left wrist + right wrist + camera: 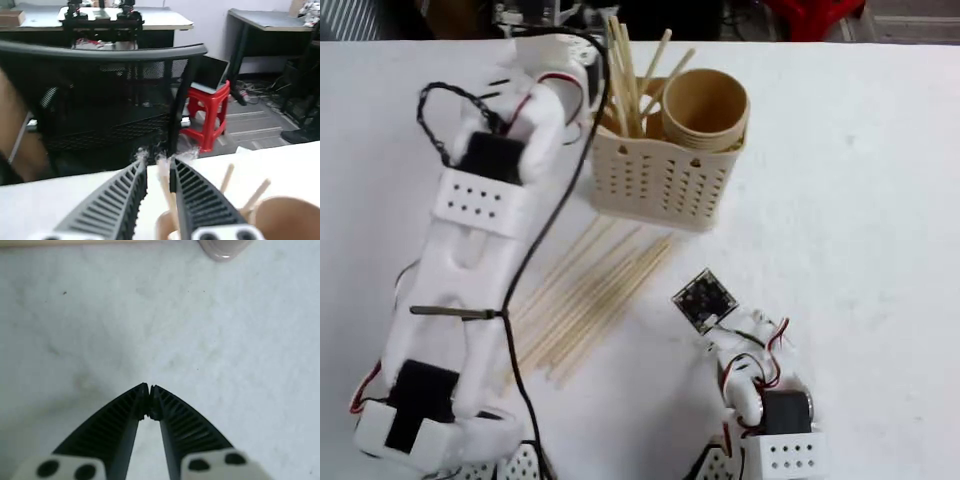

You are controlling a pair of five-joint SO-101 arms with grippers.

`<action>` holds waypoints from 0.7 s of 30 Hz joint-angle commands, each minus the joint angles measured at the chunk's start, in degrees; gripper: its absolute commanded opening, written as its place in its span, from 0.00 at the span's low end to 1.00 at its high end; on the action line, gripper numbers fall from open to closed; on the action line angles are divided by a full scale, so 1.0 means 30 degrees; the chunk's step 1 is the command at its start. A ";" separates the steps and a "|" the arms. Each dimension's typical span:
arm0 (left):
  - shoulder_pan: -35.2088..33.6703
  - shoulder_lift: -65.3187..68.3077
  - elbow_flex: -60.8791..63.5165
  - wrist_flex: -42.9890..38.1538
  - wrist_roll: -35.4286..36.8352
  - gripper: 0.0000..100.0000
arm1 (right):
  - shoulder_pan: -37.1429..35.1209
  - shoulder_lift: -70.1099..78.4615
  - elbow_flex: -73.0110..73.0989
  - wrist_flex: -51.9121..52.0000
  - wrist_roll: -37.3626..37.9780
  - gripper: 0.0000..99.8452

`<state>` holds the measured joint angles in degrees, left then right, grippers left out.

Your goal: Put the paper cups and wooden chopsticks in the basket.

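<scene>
Closest in, the right pincer (149, 402) is squeezed shut with nothing in it, over the white table (860, 220). A bit farther, a bunch of thin wooden chopsticks (585, 300) lies loose on the table, so I think that job is not done. Farther back stands the cream plastic basket (660, 185) with little holes, and the brown paper cups (705, 105) and some sticks are already inside. Over it, the left pincer (157, 164) is slightly open, having let go of one wooden stick (166, 187).
</scene>
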<state>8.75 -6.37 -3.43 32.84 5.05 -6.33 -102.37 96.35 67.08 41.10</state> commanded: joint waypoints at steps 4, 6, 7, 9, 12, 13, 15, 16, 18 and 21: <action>-0.3824 -0.3590 -0.1201 0.3692 0.0059 0.10 | -0.0132 -0.0073 0.0176 -0.0015 0.0205 0.02; -0.4762 -0.3736 -0.1201 0.5832 -0.1289 0.10 | -0.0132 -0.0073 0.0176 -0.0015 0.0205 0.02; -0.5114 -0.3648 -0.1172 0.6945 -0.2110 0.10 | -0.0132 -0.0073 0.0176 -0.0015 0.0205 0.02; -0.5846 -0.3179 -0.1055 0.9612 -0.3604 0.10 | -0.0132 -0.0073 0.0176 -0.0015 0.0205 0.02; -0.6725 -0.1832 -0.0996 1.3275 -0.5978 0.10 | -0.0132 -0.0073 0.0176 -0.0015 0.0205 0.02; -0.6872 -0.1128 -0.0967 1.4125 -0.6535 0.10 | -0.0132 -0.0073 0.0176 -0.0015 0.0205 0.02; -0.6960 0.0484 -0.0410 1.4974 -0.7062 0.11 | -0.0132 -0.0073 0.0176 -0.0015 0.0205 0.02; -0.6960 0.1333 -0.0029 1.5033 -0.7385 0.12 | -0.0132 -0.0073 0.0176 -0.0015 0.0205 0.02; -0.6842 0.3062 0.0645 1.5004 -0.8410 0.16 | -0.0132 -0.0073 0.0176 -0.0015 0.0205 0.02; -0.6579 0.5436 0.1055 1.4623 -0.9465 0.18 | -0.0132 -0.0073 0.0176 -0.0015 0.0147 0.02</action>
<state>-11.30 2.95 -0.70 77.32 -19.30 -6.33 -102.37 96.35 67.08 41.10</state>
